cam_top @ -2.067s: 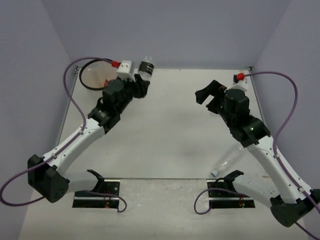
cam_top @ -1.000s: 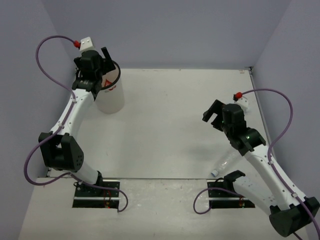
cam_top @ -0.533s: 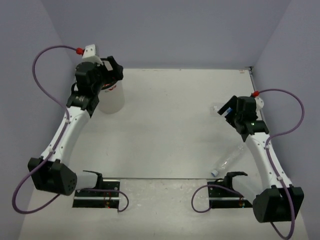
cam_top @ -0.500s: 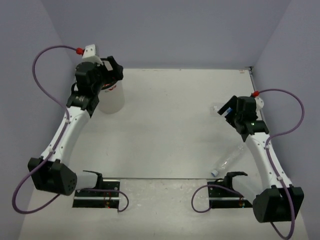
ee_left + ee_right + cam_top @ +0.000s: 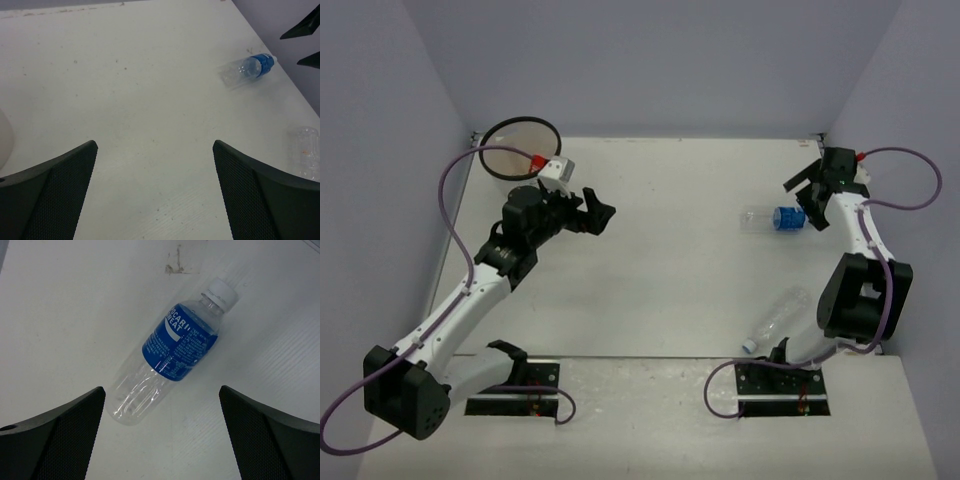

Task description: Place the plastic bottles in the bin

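Your left gripper (image 5: 592,215) had its fingers spread as wide as they go. It held nothing and touched nothing, and its wrist view showed the white table (image 5: 660,260) between the two black pads and both bottles beyond them. Your right gripper (image 5: 805,195) was just as wide open and just as empty. It hung over the blue-labelled bottle (image 5: 783,218), and in its own wrist view both pads stood apart from the plastic.

That bottle lay on its side near the far right of the table. Its white cap pointed toward the right wall and its clear base toward the middle. The plain clear bottle (image 5: 775,320) also lay on its side, nearer to you, close by the right arm's base and well apart from the blue-labelled one. The bin (image 5: 520,119) stood upright in the far left corner, behind your left gripper and well apart from both bottles.

Your left arm stretched from its base up toward the far left. Its wrist was turned so that the fingers faced across the table to the right, with a purple cable (image 5: 448,190) looping beside it. Your right arm was folded tightly along the right wall, and its wrist reached into the far right corner and tipped down onto the bottle.
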Tool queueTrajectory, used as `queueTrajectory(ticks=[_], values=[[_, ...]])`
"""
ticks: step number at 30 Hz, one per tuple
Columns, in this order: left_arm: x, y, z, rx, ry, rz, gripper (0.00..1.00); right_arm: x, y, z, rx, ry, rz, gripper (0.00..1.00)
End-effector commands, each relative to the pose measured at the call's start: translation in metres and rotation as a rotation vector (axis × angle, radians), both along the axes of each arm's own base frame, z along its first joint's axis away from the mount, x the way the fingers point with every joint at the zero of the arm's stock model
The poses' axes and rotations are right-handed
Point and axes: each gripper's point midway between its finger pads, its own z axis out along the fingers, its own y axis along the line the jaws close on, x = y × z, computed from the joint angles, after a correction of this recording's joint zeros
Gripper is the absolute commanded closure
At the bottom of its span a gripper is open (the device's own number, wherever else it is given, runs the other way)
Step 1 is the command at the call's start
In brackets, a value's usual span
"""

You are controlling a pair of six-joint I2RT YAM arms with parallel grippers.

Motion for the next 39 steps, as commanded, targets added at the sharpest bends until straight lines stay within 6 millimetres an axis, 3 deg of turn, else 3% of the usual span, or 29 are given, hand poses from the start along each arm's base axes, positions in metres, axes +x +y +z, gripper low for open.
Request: queueTrajectory(ticks=[1,7,17,23,30,39], values=[[-0.004,0.008,0.028,-0.002,-0.111,0.015,0.00,0.015,-0.014,0.000,0.008,0.036,-0.057,0.01],[-0.004,0.015,0.026,-0.006,-0.119,0.057,0.00,0.015,-0.016,-0.005,0.033,0.091,-0.100,0.01],[-0.007,0.013,0.027,-0.017,-0.122,0.040,0.00,0.013,0.002,-0.004,0.119,0.021,-0.116,0.01],[-0.007,0.013,0.028,-0.023,-0.133,0.041,0.00,0.020,0.011,0.003,0.051,0.033,-0.107,0.01],[-0.009,0.015,0.027,-0.019,-0.129,0.048,0.00,0.031,0.031,-0.020,0.112,0.045,-0.144,0.01],[-0.014,0.021,0.033,-0.026,-0.160,0.067,0.00,0.037,0.029,-0.056,0.104,0.132,-0.186,0.01]])
